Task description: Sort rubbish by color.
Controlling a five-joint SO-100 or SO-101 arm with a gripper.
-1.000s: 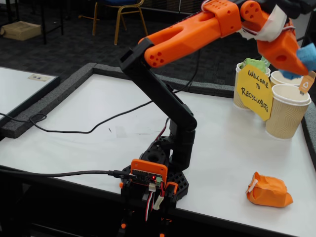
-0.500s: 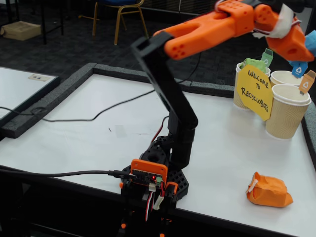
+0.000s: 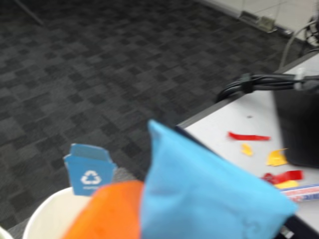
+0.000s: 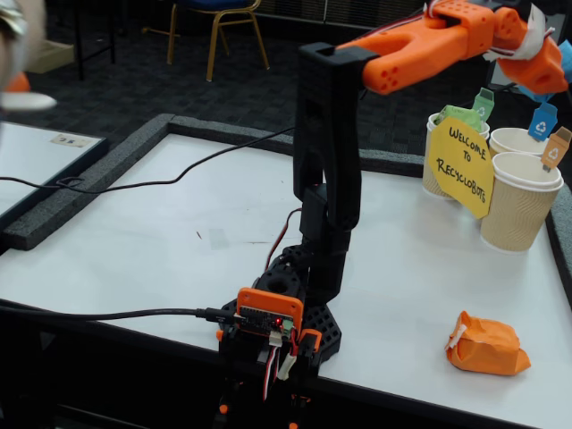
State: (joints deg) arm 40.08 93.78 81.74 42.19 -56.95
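My gripper [image 4: 552, 79] is shut on the blue wad [image 3: 209, 194], high at the right edge of the fixed view, above the paper cups. Only a sliver of that wad [image 4: 567, 55] shows there. In the wrist view it fills the lower middle beside an orange finger [image 3: 104, 214], over a cup rim [image 3: 45, 216] with a blue recycling tag [image 3: 89, 170]. The green wad [image 4: 458, 114] sits in the cup behind the yellow sign [image 4: 460, 165]. The orange wad [image 4: 487, 344] lies on the table at the front right.
Three ribbed cups stand at the back right: one with a blue tag [image 4: 515, 140], one with an orange tag [image 4: 520, 204]. A black cable [image 4: 179, 179] crosses the table. The arm's base [image 4: 277, 326] sits at the front edge. A blurred hand [image 4: 18, 54] shows top left.
The arm has straightened up and swung right, carrying the blue wad higher and toward the right edge over the cups. A blurred hand has entered at the top left.
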